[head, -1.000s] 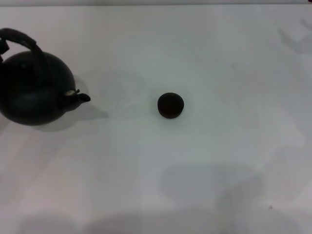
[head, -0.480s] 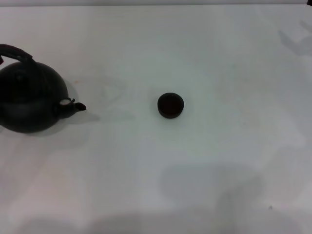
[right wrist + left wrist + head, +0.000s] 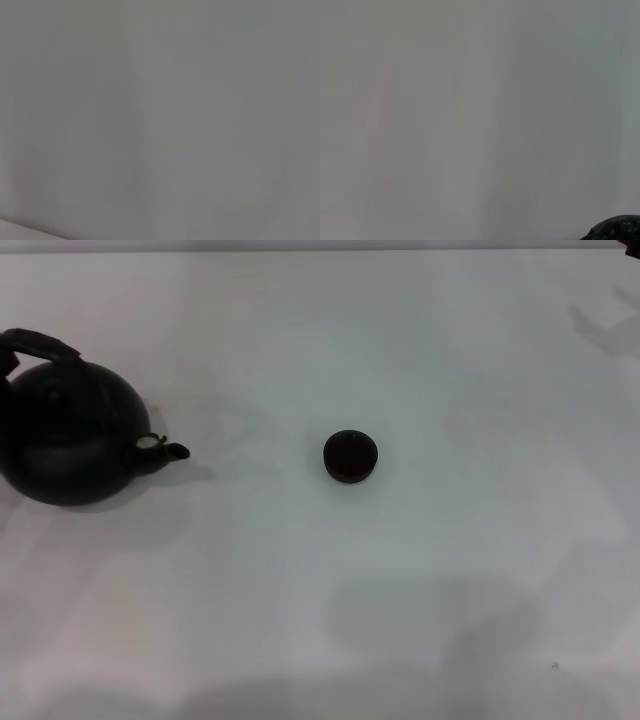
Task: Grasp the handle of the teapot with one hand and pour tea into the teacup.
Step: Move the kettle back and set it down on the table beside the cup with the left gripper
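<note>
In the head view the round matte black teapot is at the far left of the white table, partly cut by the picture's edge. Its short spout points right toward the teacup. The arched dark handle loops over its top and runs out of the picture at the left. The small black teacup stands upright near the table's middle, well apart from the spout. Of the grippers, only a dark bit of the right one shows, at the head view's top right corner. A dark rounded bit of the teapot shows in a corner of the left wrist view.
The white table stretches around the teacup, with soft shadows near its front edge. The right wrist view holds only a plain grey surface.
The teapot has kept shifting: it dropped and drew left half a second ago, and now sits a little farther right with its spout nearer the teacup. The teacup has not moved.
</note>
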### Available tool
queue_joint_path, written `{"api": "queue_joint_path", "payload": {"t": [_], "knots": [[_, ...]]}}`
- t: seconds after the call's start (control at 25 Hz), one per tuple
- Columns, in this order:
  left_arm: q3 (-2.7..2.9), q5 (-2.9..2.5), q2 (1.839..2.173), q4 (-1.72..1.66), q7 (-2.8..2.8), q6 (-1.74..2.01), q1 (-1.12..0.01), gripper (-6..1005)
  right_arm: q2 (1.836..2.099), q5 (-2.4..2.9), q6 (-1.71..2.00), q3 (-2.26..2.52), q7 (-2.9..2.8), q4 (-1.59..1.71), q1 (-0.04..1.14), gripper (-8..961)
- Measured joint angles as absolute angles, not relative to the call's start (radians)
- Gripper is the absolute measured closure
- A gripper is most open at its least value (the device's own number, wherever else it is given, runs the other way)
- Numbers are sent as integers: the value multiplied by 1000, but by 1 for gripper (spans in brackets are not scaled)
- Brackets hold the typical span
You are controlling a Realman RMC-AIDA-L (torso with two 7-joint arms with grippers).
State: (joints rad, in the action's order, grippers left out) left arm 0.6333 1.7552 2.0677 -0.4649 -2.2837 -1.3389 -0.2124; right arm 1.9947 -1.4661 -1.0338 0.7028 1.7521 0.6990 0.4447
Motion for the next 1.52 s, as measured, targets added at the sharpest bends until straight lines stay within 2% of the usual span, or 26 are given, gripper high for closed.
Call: {"api": "queue_joint_path", "payload": {"t": [0.48, 1.52], "knots": [[635, 1751, 2067, -371, -2311, -1331, -264, 868, 1995, -1466, -1033, 702, 1756, 686, 445, 108], [633, 1770, 2074, -341, -2323, -1300, -251, 865, 1997, -1454, -1053, 703, 1753, 684, 433, 108]]}}
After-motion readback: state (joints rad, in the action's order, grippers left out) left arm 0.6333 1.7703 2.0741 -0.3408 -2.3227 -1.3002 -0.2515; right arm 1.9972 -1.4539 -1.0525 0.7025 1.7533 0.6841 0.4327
